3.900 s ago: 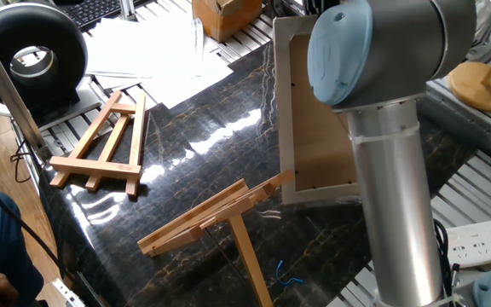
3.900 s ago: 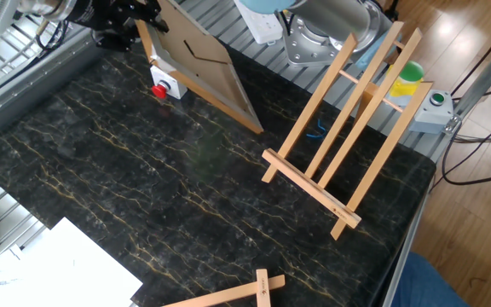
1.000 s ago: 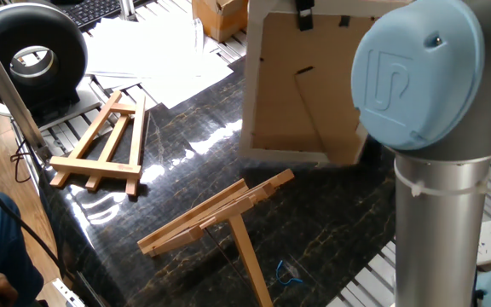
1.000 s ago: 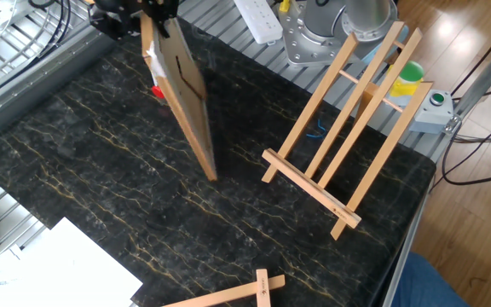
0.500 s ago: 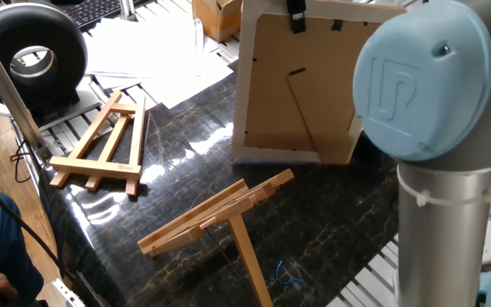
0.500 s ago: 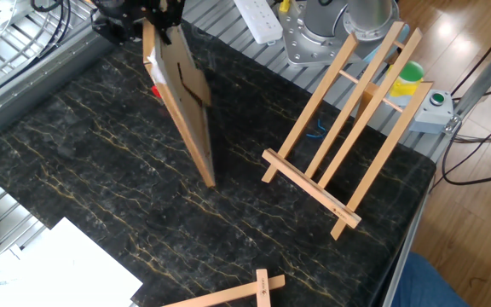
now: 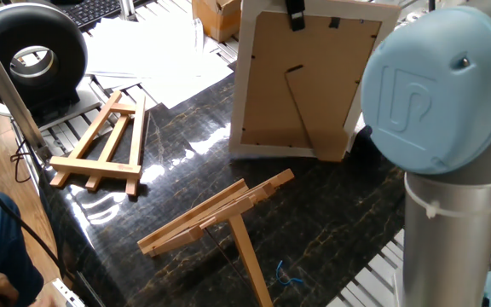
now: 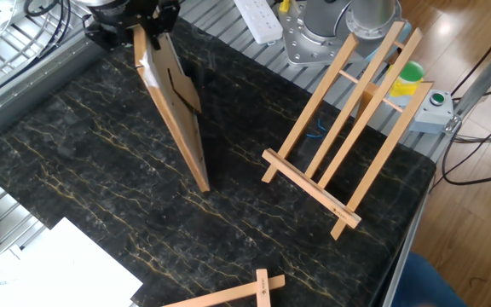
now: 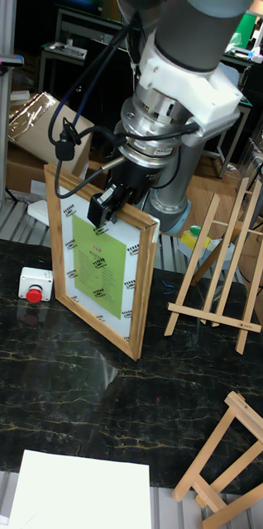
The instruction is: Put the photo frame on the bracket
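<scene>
One gripper [image 9: 108, 205] pinched the photo frame [image 9: 101, 272] by its top edge, hanging it upright beneath, presumably so its bottom could meet the bracket [image 8: 345, 142] ledge off to one side.

Photo frame [image 9: 102, 276] left of bracket [image 9: 219, 269], apart.

Pretty well lit overall, glare is the main issue

Overhead light throws white streaks across the glossy black table [image 7: 331, 213]; the arm [image 7: 450, 128] looms soft up close; the tall view's background is dim, and detail stays sharp elsewhere.
</scene>
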`<state>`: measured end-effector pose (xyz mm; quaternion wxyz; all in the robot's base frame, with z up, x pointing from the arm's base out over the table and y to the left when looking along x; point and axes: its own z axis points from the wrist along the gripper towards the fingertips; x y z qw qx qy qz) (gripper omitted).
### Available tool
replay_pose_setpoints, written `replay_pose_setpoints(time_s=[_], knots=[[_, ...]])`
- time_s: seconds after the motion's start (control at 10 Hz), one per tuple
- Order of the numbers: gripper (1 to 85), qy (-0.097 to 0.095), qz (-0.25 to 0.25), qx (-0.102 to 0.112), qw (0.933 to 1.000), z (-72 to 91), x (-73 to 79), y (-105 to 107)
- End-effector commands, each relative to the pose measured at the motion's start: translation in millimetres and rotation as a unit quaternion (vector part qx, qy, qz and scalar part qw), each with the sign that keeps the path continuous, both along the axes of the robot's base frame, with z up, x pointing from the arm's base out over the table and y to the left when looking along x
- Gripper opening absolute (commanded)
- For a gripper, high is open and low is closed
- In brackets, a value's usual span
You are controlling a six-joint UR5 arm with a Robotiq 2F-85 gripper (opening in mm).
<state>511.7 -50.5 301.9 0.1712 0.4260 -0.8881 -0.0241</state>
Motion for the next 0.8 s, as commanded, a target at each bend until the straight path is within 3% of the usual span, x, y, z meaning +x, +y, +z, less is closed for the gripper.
replay_pose_setpoints(time_s=[0.0,0.3,0.4,0.7], knots=[[1.7,-0.01,-0.004,-0.008,0.9999,-3.1,4.5,4.4],[1.7,0.005,-0.044,0.009,0.999,-5.9,1.4,24.9],[1.7,0.009,-0.031,-0.007,0.9995,-6.3,3.6,15.9],[1.7,0.034,-0.077,0.003,0.9965,-6.1,-7.4,35.8]])
